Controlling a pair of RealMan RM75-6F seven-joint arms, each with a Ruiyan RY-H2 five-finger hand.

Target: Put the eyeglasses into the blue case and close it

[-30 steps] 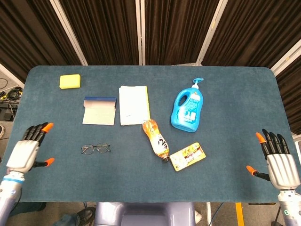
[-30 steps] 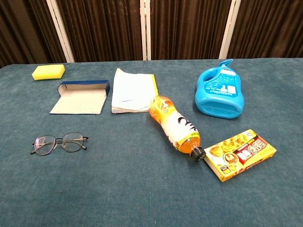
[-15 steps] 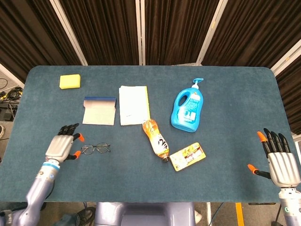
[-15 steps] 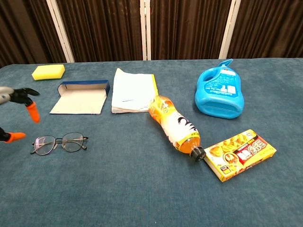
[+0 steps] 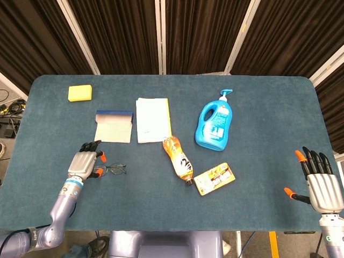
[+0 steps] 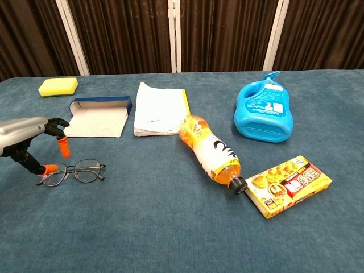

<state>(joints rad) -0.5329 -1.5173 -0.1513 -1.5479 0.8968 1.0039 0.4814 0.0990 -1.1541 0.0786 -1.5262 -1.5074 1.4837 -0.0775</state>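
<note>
The thin dark-framed eyeglasses (image 5: 110, 170) (image 6: 74, 172) lie flat on the blue table cover, front left. Behind them the blue case (image 5: 114, 126) (image 6: 96, 116) lies open, its pale lining facing up. My left hand (image 5: 86, 161) (image 6: 28, 139) hovers at the left end of the eyeglasses with its fingers apart. One orange fingertip (image 6: 48, 168) is at the edge of the left lens and another (image 6: 63, 149) hangs above the frame. It holds nothing. My right hand (image 5: 321, 185) stays open at the table's far right edge, away from everything, and does not show in the chest view.
A yellow sponge (image 5: 79, 93) sits at the back left. White paper (image 5: 152, 119) lies right of the case. An orange bottle (image 5: 178, 159) lies on its side in the middle, beside a yellow snack box (image 5: 215, 178) and a blue detergent bottle (image 5: 216, 123).
My left hand has moved from the table's left edge rightward to the left end of the eyeglasses. The right hand has drifted slightly lower. The objects have not moved.
</note>
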